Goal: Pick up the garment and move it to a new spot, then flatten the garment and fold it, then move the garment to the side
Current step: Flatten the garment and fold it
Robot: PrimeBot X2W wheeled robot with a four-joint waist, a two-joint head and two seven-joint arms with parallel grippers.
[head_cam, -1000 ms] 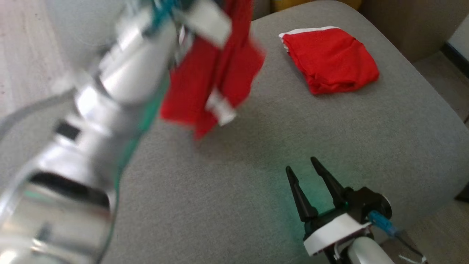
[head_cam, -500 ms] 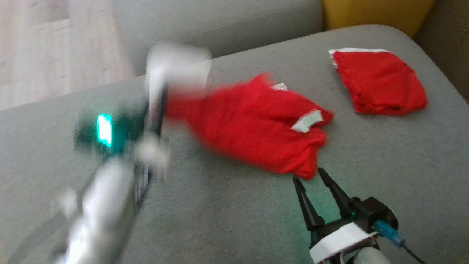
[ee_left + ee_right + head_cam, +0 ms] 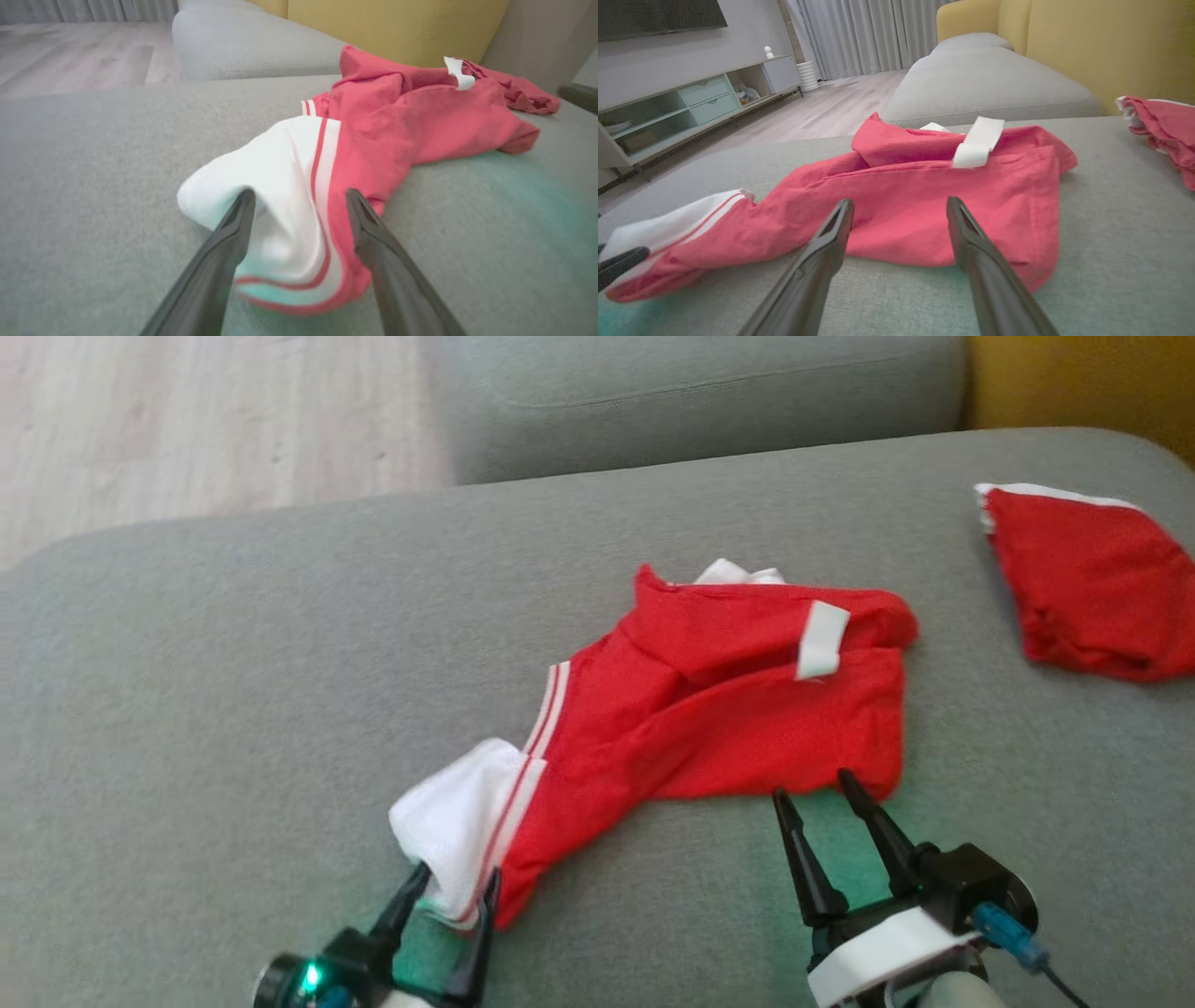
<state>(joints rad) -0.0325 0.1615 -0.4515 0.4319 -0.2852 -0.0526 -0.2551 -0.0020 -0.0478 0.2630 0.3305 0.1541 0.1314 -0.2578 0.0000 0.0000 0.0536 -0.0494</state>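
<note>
Lying crumpled, the garment [image 3: 728, 709] has its white end between spread left fingers [image 3: 401, 906], right fingers [image 3: 805, 859] spread beside it.

garment [image 3: 728, 728]: red, white red-striped trim | sofa [image 3: 233, 709]: grey | backrest [image 3: 1074, 383]: yellow

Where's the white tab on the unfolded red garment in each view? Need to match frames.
Head view: white tab sits right of centre, on the upper fold of the red garment.
Left wrist view: tab is at upper right, at the garment's far end.
Right wrist view: tab is just above centre.
Shared landmark: the garment's white waistband end.
</note>
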